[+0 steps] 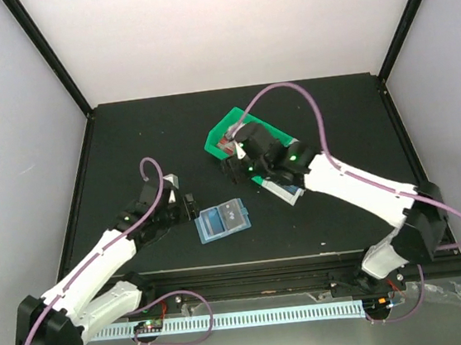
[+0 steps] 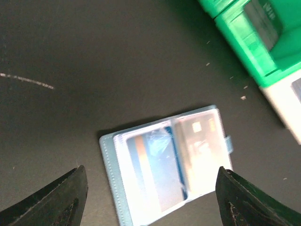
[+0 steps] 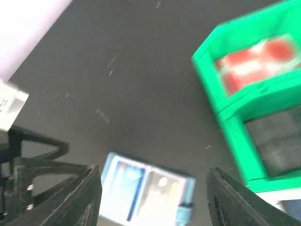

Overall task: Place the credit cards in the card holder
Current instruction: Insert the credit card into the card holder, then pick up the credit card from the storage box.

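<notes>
The card holder [image 1: 222, 220] lies open and flat on the black table, a blue card [image 2: 160, 174] in its left pocket and a pale card [image 2: 202, 146] in its right one. My left gripper [image 1: 188, 207] hovers just left of it, open, with nothing between the fingers [image 2: 61, 202]. In the right wrist view the holder [image 3: 146, 193] shows below my open, empty right gripper [image 3: 153, 202]. That gripper [image 1: 235, 165] hangs beside the long left side of the green bin [image 1: 227, 129]. Red-and-white credit cards [image 3: 254, 66] and dark ones [image 3: 277, 141] lie in the bin's compartments.
A white bin [image 1: 282, 190] sits against the green bin's near end, mostly under the right arm, and shows at the edge of the left wrist view [image 2: 287, 108]. Black frame posts stand at the table's back corners.
</notes>
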### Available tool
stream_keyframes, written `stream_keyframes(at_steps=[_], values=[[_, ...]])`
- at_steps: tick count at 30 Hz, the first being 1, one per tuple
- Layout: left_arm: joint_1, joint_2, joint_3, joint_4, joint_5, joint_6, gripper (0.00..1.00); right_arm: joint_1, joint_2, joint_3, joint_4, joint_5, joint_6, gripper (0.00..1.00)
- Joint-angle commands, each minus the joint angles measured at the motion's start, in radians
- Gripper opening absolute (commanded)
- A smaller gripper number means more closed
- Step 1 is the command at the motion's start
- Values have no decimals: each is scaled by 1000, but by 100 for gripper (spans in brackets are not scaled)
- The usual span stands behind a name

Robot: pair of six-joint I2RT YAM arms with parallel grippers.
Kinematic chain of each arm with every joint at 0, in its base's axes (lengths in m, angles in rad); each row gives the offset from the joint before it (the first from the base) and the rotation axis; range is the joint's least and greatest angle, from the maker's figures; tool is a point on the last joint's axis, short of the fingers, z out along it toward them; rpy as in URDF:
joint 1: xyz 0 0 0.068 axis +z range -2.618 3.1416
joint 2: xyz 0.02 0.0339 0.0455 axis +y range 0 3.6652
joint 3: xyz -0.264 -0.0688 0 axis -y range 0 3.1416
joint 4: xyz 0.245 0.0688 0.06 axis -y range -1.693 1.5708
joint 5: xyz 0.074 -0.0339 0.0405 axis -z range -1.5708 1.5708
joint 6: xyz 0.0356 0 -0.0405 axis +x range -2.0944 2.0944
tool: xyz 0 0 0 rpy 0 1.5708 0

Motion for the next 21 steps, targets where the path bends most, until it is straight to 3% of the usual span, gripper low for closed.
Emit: stream_keyframes(at_steps=[1, 7, 12, 15, 18, 21], values=[[5, -74, 64, -35, -24, 32, 78, -35, -111, 36, -119, 228, -202, 63], [16, -85, 136, -14, -73, 105, 99, -164, -106, 124, -132, 234, -324, 65], [25, 2, 210, 35, -19, 129, 99, -265, -22, 160, -136, 94, -433, 65], [28, 83, 236, 146, 75, 126, 99, -312, 61, 213, -180, 44, -511, 62], [30, 191, 275, 259, 216, 110, 99, -357, 160, 295, -229, -11, -569, 59], [28, 342, 334, 306, 255, 37, 98, -387, 258, 370, -266, -46, -615, 58]])
